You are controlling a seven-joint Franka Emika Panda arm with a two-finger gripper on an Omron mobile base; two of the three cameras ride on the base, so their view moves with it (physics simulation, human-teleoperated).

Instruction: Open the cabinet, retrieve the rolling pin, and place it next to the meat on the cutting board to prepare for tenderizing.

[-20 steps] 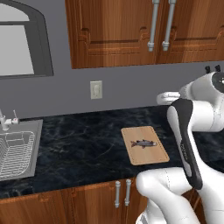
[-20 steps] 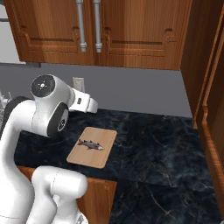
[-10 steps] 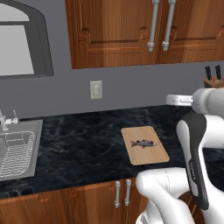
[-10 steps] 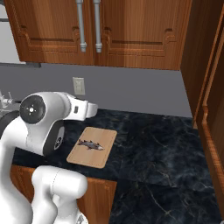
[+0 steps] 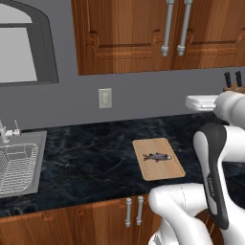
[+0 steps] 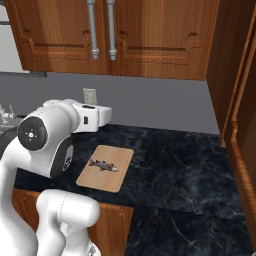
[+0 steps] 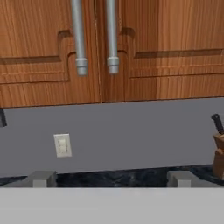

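Cabinet [image 7: 131, 48] doors both closed, bar handles [image 7: 79, 39] side by side at the centre seam. End effector [image 7: 111, 178] faces the wall below the cabinet, fingertips [image 7: 41, 178] spread wide, nothing between them. Cutting board [image 5: 158, 158] lies on the counter [image 5: 91, 158] below the cabinet; meat [image 5: 156, 156] sits on the board's middle. Wall outlet [image 7: 62, 145] below the cabinet's left door.

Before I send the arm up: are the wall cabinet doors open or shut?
Shut. Both doors of the cabinet lie flush, meeting between the handles.
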